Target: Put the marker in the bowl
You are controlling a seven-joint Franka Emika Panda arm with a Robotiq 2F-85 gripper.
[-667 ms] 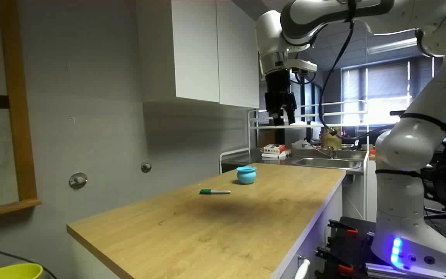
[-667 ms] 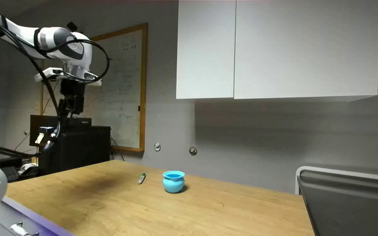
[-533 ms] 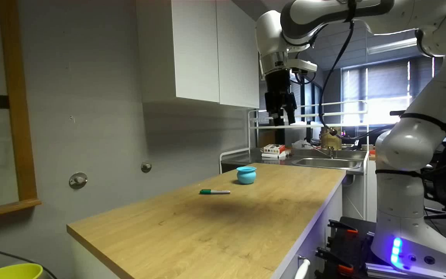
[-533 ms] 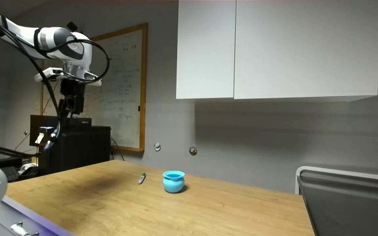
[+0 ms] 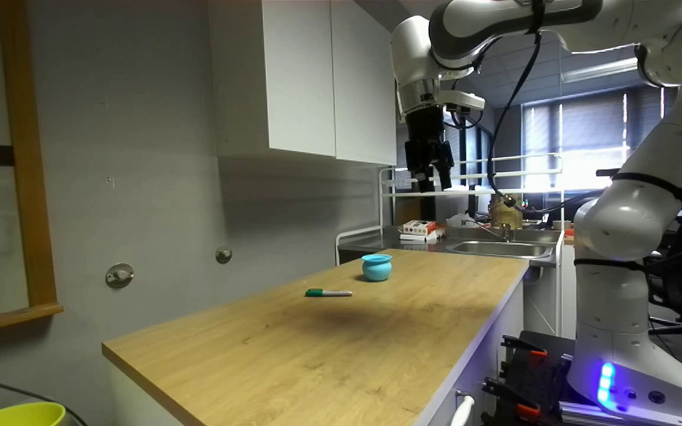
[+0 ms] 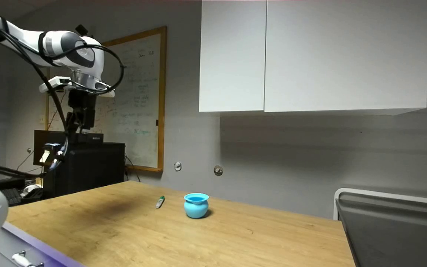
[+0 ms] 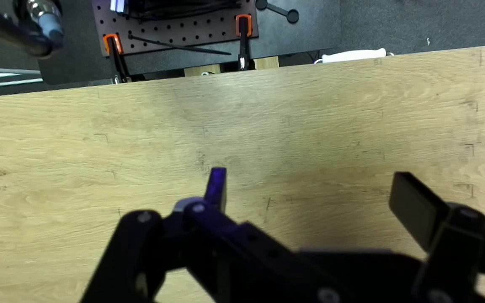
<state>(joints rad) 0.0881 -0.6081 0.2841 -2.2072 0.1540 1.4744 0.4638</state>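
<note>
The marker (image 5: 328, 293) has a green cap and a light grey barrel. It lies on the wooden tabletop in both exterior views (image 6: 160, 202). The small teal-blue bowl (image 5: 376, 269) stands upright close to the marker, apart from it; it also shows in an exterior view (image 6: 196, 208). My gripper (image 5: 436, 184) hangs high above the tabletop, pointing down, well clear of both; it also shows in an exterior view (image 6: 78, 129). In the wrist view its fingers (image 7: 310, 185) are wide apart with nothing between them. The marker and bowl are out of the wrist view.
The wooden tabletop (image 5: 341, 349) ends near the robot base. White wall cabinets (image 5: 299, 77) hang over its far part. A sink (image 5: 498, 248) and boxes (image 5: 419, 229) stand beyond it. Clamps (image 7: 243, 42) and a white drawer handle (image 7: 354, 55) lie along the edge. A loose cable (image 6: 121, 66) loops by the arm.
</note>
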